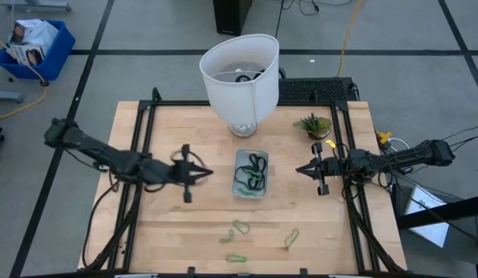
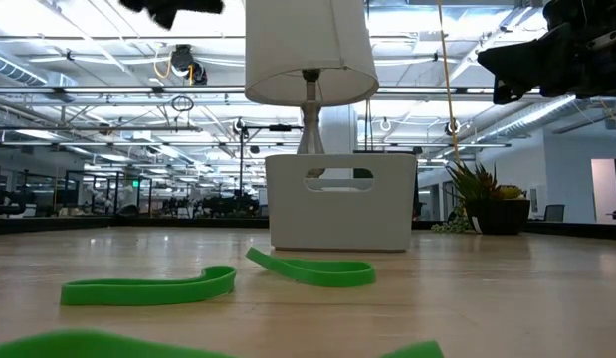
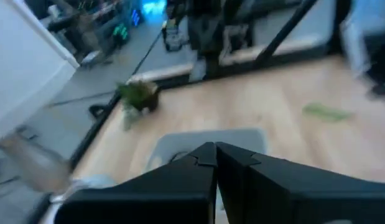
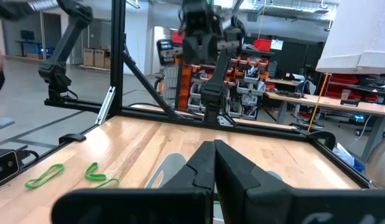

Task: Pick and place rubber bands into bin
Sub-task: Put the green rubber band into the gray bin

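While the left end effector (image 1: 206, 174) hangs with fingers together just left of the small light-grey plastic bin (image 1: 251, 173), thin light-green rubber bands (image 1: 239, 230) lie on the wooden desk (image 1: 177, 224) toward the front edge. The right end effector (image 1: 300, 169), also closed, sits slightly farther.

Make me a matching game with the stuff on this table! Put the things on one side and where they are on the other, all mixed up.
Things:
1. bin
2. potted plant
3. loose green rubber bands
4. white lampshade

Places:
A. on the bare wood near the front edge
B. middle of the table, between the two grippers
C. back of the table, behind the bin
D. back right corner

Pairs: 1-B, 2-D, 3-A, 4-C
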Controlling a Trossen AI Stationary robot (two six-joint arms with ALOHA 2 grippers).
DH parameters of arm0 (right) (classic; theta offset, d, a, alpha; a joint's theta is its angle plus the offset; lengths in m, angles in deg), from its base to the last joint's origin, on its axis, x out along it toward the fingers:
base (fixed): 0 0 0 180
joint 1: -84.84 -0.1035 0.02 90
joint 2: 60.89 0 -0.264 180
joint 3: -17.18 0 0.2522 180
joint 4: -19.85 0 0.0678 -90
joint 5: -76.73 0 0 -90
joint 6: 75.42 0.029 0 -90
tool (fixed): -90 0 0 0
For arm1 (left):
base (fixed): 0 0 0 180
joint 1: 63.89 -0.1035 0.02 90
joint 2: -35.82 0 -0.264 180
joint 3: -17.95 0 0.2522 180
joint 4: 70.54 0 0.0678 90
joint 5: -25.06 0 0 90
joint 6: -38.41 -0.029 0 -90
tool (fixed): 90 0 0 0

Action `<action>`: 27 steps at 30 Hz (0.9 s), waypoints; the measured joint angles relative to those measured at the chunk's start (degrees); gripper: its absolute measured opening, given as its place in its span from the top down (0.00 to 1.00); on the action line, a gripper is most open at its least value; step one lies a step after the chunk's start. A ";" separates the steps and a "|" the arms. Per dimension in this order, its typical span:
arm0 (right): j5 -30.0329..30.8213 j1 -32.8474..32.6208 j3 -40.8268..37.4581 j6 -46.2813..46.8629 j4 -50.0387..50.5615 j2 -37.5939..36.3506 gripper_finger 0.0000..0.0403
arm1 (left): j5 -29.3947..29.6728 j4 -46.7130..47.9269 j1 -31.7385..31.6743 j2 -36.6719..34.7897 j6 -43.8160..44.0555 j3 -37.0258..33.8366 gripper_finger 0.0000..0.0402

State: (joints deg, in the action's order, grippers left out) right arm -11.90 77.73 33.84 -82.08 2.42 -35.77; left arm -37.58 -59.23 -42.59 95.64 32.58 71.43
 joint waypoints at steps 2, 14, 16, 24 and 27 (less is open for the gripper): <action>0.02 0.00 0.00 0.00 -0.05 0.03 1.00 | -4.32 -7.52 -0.22 -3.87 0.21 -7.50 0.98; 0.07 0.04 0.00 -0.63 0.15 0.70 1.00 | -8.43 -37.58 -0.76 -6.78 -5.22 -30.38 0.99; 0.09 0.04 0.00 -1.38 0.15 0.77 1.00 | -8.44 -35.74 -0.76 -6.71 -5.93 -30.39 0.99; 0.08 0.01 0.00 -0.90 -0.73 2.74 1.00 | -8.03 -35.09 -0.76 -6.72 -6.35 -30.39 0.99; 1.13 -0.57 0.64 -2.01 -1.68 4.03 0.99 | -7.73 -34.69 -0.76 -6.72 -6.27 -30.39 0.97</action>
State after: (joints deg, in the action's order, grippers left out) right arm -10.77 77.16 34.47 -84.09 0.74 -31.74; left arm -45.31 -93.92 -43.35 88.93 26.31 41.04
